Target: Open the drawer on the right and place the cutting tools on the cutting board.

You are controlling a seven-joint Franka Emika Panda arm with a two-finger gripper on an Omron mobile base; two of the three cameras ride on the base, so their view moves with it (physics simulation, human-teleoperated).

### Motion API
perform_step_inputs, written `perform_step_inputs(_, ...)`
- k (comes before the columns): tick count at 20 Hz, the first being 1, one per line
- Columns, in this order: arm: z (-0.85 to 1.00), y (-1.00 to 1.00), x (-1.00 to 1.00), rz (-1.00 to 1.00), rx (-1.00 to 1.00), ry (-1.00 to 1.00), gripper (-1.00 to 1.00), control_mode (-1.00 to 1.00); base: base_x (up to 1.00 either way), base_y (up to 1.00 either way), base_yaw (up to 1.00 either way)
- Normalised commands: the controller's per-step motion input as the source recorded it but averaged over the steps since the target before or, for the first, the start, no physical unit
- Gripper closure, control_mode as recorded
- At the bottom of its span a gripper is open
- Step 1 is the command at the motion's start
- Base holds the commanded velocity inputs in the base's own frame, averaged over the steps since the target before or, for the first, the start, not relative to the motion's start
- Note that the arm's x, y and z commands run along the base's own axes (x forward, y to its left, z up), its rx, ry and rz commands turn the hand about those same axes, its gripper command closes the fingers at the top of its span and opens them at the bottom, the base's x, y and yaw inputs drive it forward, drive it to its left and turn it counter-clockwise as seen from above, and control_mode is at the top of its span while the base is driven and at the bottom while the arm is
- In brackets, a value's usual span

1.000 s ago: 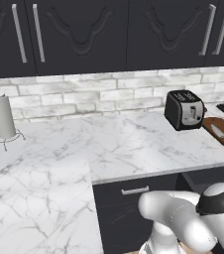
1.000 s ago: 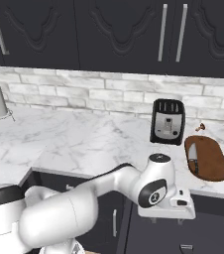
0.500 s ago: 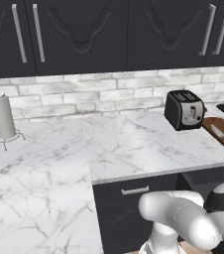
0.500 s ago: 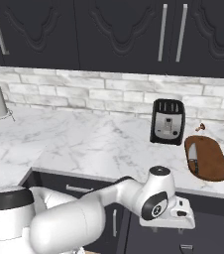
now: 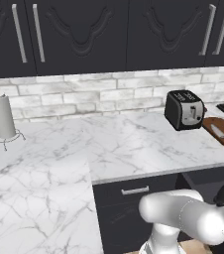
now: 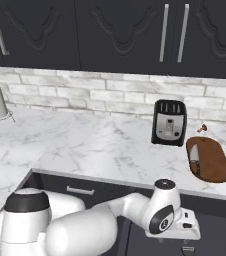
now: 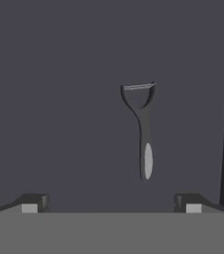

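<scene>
Arm sunk lower into drawer (image 7: 59, 99), pincer (image 7: 111, 202) spread wide above peeler (image 7: 142, 130), knife (image 6: 195, 160) on cutting board (image 6: 214, 161)

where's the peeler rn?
Hand view: the peeler lies flat on the drawer floor, right of centre, between and beyond the open gripper.

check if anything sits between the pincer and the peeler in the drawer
Nothing visible does. The open pincer looks straight at the peeler lying alone on the drawer floor, its fingertips apart on either side.
</scene>
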Motion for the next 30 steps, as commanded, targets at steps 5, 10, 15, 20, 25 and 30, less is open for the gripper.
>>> perform_step_inputs(5, -0.24, -0.3, 0.0, 0.0, 0.0, 0.0, -1.0, -1.0, 0.0, 0.0, 0.0)
perform_step_inputs(10, -0.24, -0.18, -0.08, 0.0, 0.0, 0.0, -1.0, -1.0, 0.0, 0.0, 0.0)
perform_step_inputs(15, -0.33, -0.15, 0.0, 0.0, 0.0, 0.0, -1.0, -1.0, 0.0, 0.0, 0.0)
perform_step_inputs(20, -0.3, -0.15, 0.0, 0.0, 0.01, 0.0, -1.0, -1.0, 0.0, 0.0, 0.0)
perform_step_inputs(25, -0.26, -0.21, 0.0, 0.0, 0.01, 0.0, -1.0, -1.0, 0.0, 0.0, 0.0)
perform_step_inputs(30, -0.2, -0.21, -0.02, 0.0, 0.01, 0.0, -1.0, -1.0, 0.0, 0.0, 0.0)
